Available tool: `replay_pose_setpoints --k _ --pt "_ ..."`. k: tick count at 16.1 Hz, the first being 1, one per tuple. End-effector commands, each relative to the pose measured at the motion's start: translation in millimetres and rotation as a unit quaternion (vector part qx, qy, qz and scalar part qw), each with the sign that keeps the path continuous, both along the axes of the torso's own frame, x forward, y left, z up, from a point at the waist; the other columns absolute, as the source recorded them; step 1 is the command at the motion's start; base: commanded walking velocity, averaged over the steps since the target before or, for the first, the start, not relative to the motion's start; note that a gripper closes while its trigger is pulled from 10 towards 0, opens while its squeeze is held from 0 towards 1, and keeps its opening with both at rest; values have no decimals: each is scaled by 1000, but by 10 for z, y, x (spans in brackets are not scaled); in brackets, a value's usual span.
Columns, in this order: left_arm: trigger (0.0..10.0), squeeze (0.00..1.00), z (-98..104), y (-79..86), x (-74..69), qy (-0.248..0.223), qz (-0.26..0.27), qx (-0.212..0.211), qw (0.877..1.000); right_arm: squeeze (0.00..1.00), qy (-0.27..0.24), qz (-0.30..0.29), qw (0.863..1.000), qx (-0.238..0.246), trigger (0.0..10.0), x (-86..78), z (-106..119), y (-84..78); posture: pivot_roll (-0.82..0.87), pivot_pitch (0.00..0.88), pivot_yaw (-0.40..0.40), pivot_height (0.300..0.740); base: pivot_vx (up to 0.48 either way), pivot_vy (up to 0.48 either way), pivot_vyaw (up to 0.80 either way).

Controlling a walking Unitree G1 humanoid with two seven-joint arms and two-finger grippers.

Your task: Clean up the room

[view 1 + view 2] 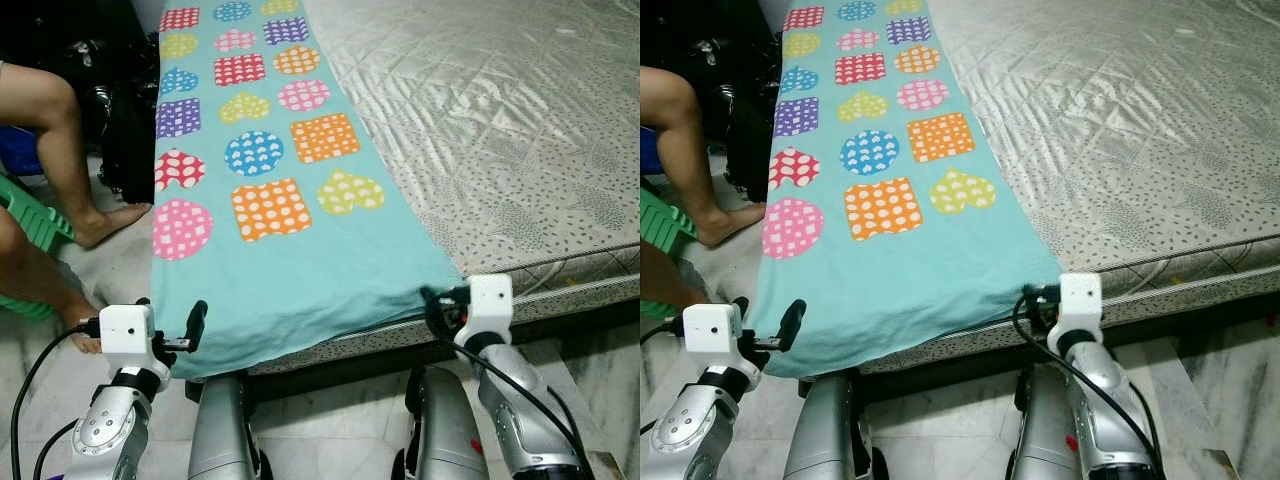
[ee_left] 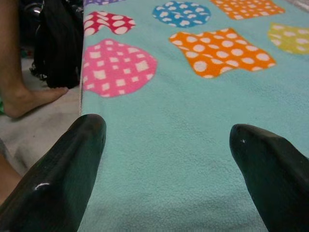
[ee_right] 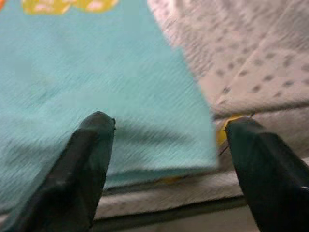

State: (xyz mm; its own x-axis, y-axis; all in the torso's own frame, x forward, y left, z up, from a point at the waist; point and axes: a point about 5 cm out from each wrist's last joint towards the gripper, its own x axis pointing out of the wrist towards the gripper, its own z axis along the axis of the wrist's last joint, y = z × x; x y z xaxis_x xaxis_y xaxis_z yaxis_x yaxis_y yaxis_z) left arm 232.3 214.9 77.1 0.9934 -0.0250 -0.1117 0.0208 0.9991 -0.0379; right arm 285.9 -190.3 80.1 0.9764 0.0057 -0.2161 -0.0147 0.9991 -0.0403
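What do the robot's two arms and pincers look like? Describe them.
Both arms are silver metal with a white boxy wrist block and looping black cables. Each ends in two long, glossy black fingers: left pincer, right pincer. The right arm bears a small red mark.

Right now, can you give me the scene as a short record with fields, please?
Blanket: teal blanket with coloured shapes, spread along the bed's left side
Bed: grey quilted mattress
Left gripper: left gripper open at the blanket's near left corner
Right gripper: right gripper open at the near right corner
Person: bare legs on the left, beside a black bag
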Motion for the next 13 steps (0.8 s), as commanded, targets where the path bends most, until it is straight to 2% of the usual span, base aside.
replay_pose_setpoints --k 1,5,6,7,9,11,13 --pt "10000 0 -31 83 -31 12 13 4 1000 1000 -7 -11 1000 -6 10000 4 19 -19 -49 160 71 535 0 0 0" --pt "10000 0 -31 77 -24 13 13 2 1000 1000 9 8 1000 6 10000 32 -22 78 -50 161 70 535 0 0 0" --pt "10000 0 -35 79 -22 15 14 0 1000 365 20 25 999 11 10000 62 -45 165 -50 161 71 535 0 0 0" --pt "10000 0 -41 81 -21 16 16 -1 1000 0 34 43 998 18 10000 109 -67 276 -48 160 70 535 0 0 0" --pt "10000 0 -43 83 -17 16 18 -3 1000 0 40 51 998 24 10000 226 -84 402 -44 160 68 535 0 0 0" --pt "10000 0 -43 82 -18 17 19 -4 1000 0 48 36 998 18 10000 328 -126 383 -31 161 67 535 0 0 0" --pt "10000 0 -37 86 -26 15 22 -4 1000 0 47 20 999 1 10000 412 -121 290 -31 164 66 535 0 0 0"
